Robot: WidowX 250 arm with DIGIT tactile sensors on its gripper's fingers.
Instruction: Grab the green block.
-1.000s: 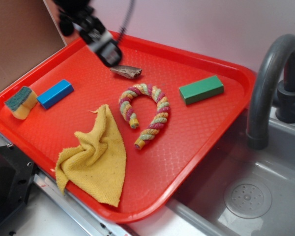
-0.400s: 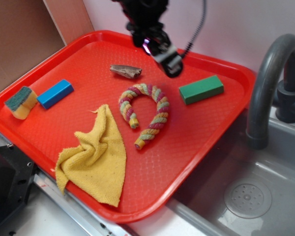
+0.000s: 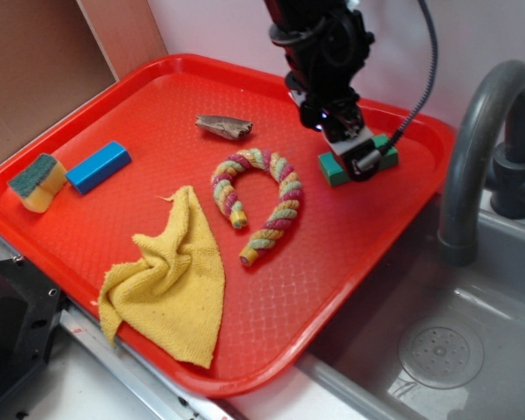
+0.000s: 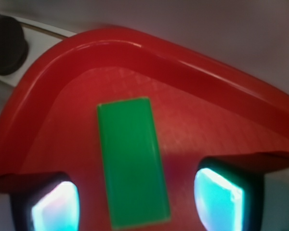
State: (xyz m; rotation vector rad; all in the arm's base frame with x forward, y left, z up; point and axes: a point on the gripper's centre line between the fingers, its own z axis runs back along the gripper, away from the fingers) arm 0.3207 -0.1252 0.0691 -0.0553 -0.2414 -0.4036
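The green block (image 4: pixel 132 161) lies flat on the red tray (image 4: pixel 86 48) near its far right corner. In the exterior view the green block (image 3: pixel 334 166) is partly covered by my gripper (image 3: pixel 360 161), which hangs right over it. From the wrist view my gripper (image 4: pixel 137 202) is open, and the block's near end sits between the two glowing pads (image 4: pixel 216 197) with a gap on each side. Neither pad touches the block.
On the tray lie a twisted multicoloured rope (image 3: pixel 262 199), a yellow cloth (image 3: pixel 171 280), a blue block (image 3: pixel 98 166), a yellow sponge with a green top (image 3: pixel 37 181) and a brown scrap (image 3: pixel 224 127). A grey faucet (image 3: pixel 477 149) and sink (image 3: pixel 437 350) stand right of the tray.
The arm has moved from above the middle of the tray's far side a little to the right and come down over the green block. Nothing on the tray has moved.
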